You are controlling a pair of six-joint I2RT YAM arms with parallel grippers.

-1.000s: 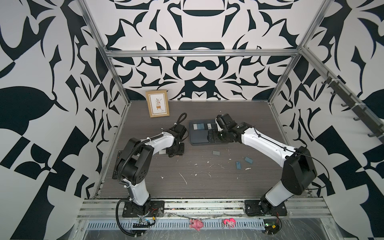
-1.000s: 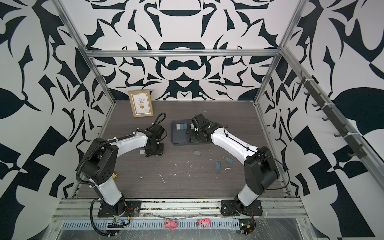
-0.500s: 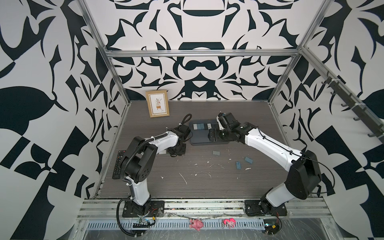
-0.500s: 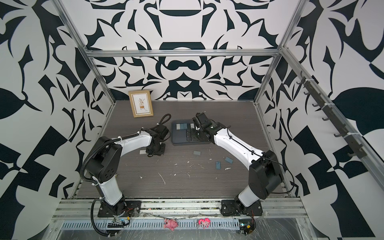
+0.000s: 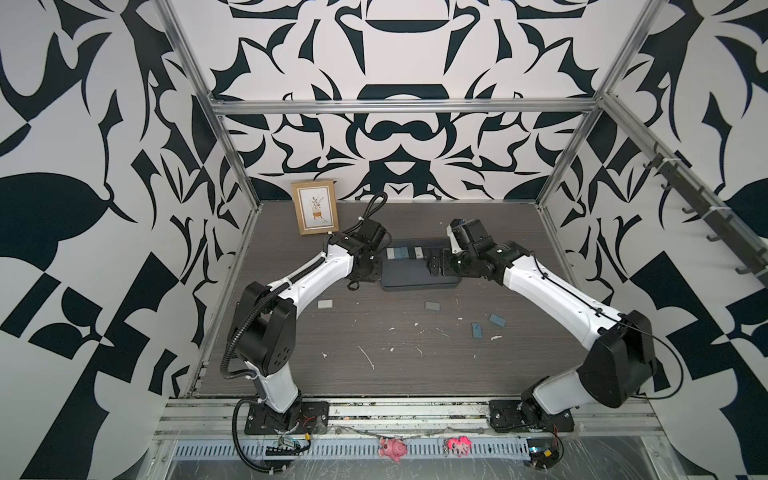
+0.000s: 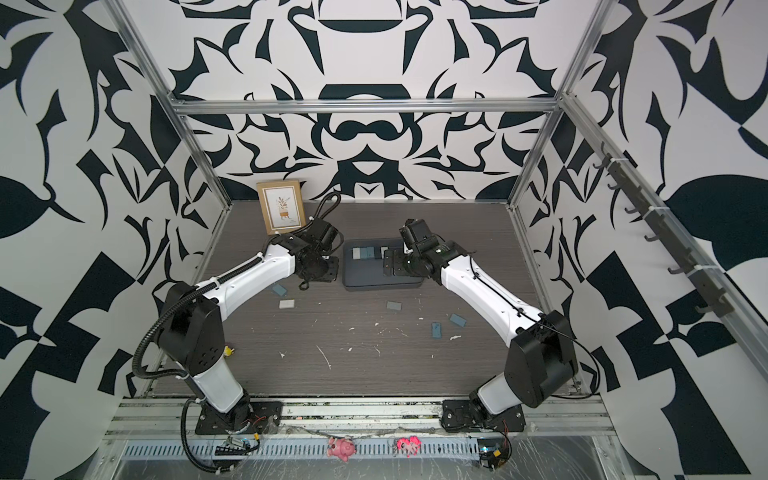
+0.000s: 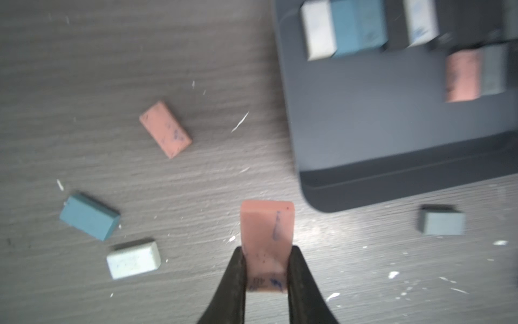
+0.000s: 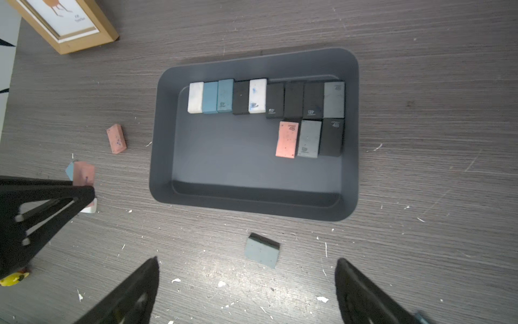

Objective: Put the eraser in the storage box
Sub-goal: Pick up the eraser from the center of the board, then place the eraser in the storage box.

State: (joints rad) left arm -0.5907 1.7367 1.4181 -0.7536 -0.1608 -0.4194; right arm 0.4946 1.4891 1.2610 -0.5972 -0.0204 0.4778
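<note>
1. Since a second ago my left gripper (image 7: 267, 249) has travelled toward the storage box (image 8: 164, 140) and clamped onto the pink eraser (image 7: 267, 224).
2. Pinched by one end, the eraser's long axis runs straight out along the fingers (image 7: 232, 280). It sits over the table (image 7: 112, 70), just outside the box's corner.
3. My right gripper (image 8: 247, 260) hangs empty, jaws spread wide.
4. The table is grey woodgrain with white crumbs (image 8: 322, 299) and loose erasers (image 7: 165, 129); the walls (image 5: 395, 124) are patterned black-and-white.
5. The box holds two rows of erasers (image 8: 258, 96).
</note>
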